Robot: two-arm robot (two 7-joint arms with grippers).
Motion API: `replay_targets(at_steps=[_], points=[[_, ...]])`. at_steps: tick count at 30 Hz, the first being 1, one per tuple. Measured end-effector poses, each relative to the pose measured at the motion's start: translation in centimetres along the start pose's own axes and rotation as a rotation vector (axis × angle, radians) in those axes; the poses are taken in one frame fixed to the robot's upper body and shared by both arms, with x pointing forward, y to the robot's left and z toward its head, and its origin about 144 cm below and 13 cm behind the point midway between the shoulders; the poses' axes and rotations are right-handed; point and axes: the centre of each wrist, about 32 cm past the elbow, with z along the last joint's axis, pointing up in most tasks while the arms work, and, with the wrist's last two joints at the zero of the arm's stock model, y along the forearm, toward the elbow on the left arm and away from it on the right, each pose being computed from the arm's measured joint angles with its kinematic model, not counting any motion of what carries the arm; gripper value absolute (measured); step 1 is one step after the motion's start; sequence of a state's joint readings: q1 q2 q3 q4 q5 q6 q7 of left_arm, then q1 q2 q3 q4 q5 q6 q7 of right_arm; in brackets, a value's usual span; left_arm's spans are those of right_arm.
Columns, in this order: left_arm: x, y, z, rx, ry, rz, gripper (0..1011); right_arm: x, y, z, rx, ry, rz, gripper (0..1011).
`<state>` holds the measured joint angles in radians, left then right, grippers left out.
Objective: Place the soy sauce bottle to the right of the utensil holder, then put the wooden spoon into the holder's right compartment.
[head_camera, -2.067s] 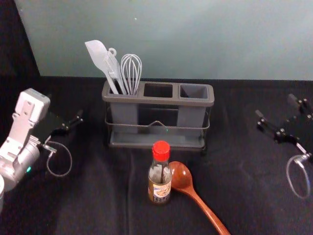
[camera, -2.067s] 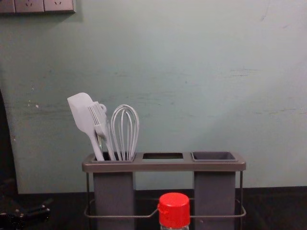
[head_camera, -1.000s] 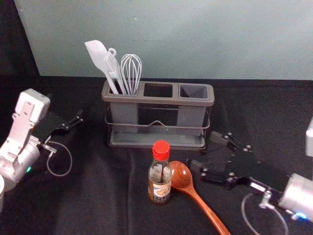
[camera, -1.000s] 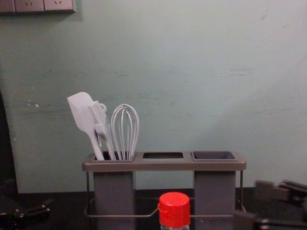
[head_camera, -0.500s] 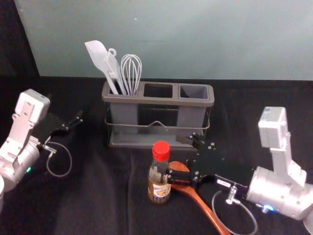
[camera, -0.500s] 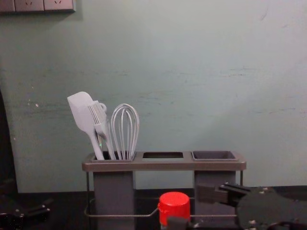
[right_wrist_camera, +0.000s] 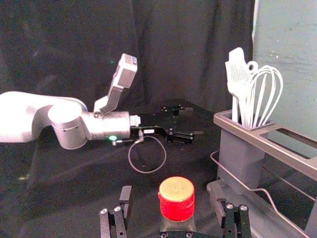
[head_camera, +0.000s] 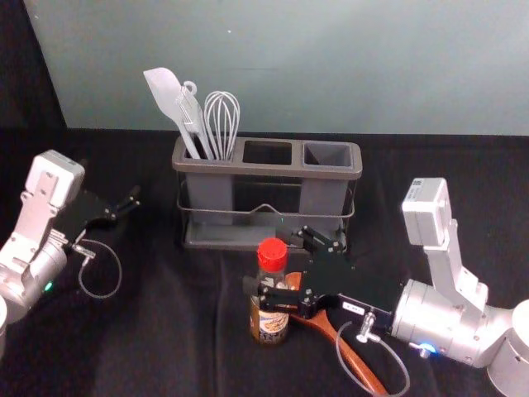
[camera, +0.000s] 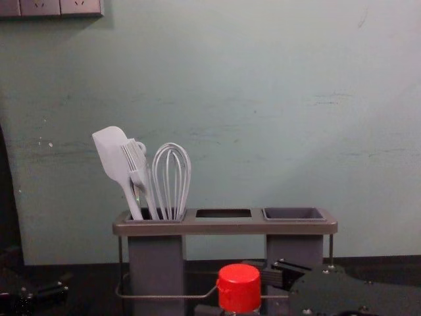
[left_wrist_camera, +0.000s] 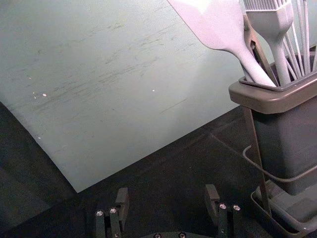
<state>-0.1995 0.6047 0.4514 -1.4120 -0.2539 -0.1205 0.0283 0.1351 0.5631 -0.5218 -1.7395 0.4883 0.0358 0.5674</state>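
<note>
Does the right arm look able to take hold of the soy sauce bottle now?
Probably yes: the right hand stands open with a finger on each side of the soy sauce bottle, and nothing seems in the way.

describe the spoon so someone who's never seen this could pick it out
Start at the utensil holder, then the red-capped bottle in front of it. The spoon lies just right of the bottle, partly hidden by the right gripper. Unlike the pale utensils in the holder, it is reddish-brown wood.
</note>
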Motion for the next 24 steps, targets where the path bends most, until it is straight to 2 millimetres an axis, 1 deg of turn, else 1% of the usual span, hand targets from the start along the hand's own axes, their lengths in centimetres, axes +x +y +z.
replay_targets(at_steps=[10, 11, 12, 14, 15, 17, 19, 22, 23, 24], points=[[0.00, 0.00, 0.00, 0.000, 0.000, 0.000, 1005, 0.01, -0.02, 0.01, 0.000, 0.000, 0.000, 997], [0.00, 0.00, 0.00, 0.000, 0.000, 0.000, 1005, 0.01, -0.02, 0.01, 0.000, 0.000, 0.000, 964], [0.00, 0.00, 0.00, 0.000, 0.000, 0.000, 1005, 0.01, -0.02, 0.01, 0.000, 0.000, 0.000, 964], [0.00, 0.00, 0.00, 0.000, 0.000, 0.000, 1005, 0.01, -0.03, 0.02, 0.000, 0.000, 0.000, 927], [0.00, 0.00, 0.00, 0.000, 0.000, 0.000, 1005, 0.01, -0.03, 0.02, 0.000, 0.000, 0.000, 882], [0.00, 0.00, 0.00, 0.000, 0.000, 0.000, 1005, 0.01, -0.03, 0.03, 0.000, 0.000, 0.000, 844], [0.00, 0.00, 0.00, 0.000, 0.000, 0.000, 1005, 0.01, -0.03, 0.03, 0.000, -0.001, 0.000, 773], [0.00, 0.00, 0.00, 0.000, 0.000, 0.000, 1005, 0.01, -0.04, 0.04, 0.000, -0.001, 0.000, 718], [0.00, 0.00, 0.00, 0.000, 0.000, 0.000, 1005, 0.01, -0.04, 0.04, 0.000, -0.001, 0.000, 659], [0.00, 0.00, 0.00, 0.000, 0.000, 0.000, 1005, 0.01, -0.04, 0.04, 0.000, -0.001, 0.000, 648]])
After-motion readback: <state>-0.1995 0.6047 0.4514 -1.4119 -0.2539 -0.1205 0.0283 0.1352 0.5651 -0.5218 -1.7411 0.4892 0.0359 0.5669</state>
